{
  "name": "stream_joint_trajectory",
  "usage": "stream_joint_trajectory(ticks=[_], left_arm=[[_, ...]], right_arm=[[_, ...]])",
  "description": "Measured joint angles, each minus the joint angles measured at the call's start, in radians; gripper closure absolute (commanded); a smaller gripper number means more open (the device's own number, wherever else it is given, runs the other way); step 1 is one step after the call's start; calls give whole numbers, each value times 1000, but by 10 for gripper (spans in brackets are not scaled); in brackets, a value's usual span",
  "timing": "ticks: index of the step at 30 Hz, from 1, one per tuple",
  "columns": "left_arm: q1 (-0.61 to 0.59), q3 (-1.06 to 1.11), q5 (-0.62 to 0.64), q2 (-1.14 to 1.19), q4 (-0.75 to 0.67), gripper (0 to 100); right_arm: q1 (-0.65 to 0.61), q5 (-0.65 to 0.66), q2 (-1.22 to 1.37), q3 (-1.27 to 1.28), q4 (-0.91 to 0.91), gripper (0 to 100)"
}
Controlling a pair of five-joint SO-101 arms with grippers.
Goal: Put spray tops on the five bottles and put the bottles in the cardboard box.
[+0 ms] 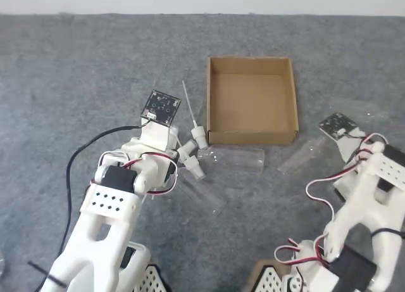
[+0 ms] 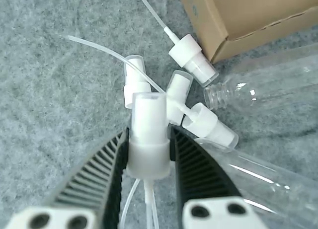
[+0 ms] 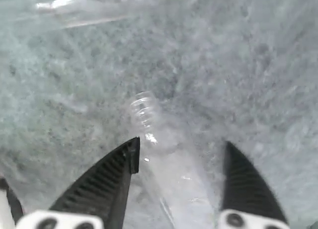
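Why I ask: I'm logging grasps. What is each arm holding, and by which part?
The left gripper holds a spray top, jaws shut on its wide collar. The right gripper holds nothing; its open jaws flank a clear bottle.

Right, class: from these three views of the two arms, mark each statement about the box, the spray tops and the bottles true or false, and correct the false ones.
1. The cardboard box holds no bottles. True.
2. The left gripper is shut on a spray top. True.
3. The right gripper is shut on a bottle. False: it is open, with its jaws on either side of a clear bottle lying on the mat.
4. Every bottle has its top fitted. False: the bottle by the box has a bare, open neck.
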Motion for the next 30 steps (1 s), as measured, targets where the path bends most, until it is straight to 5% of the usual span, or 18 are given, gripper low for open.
stream_joint_trajectory(ticks=[10,25,30], left_arm=[[0,0,0,0,0,987],[0,0,0,0,0,987],[0,0,0,0,0,987]], right_arm=[[-26,290,2,-68,203,662],[48,364,2,190,-160,665],[57,364,2,279,-253,841]])
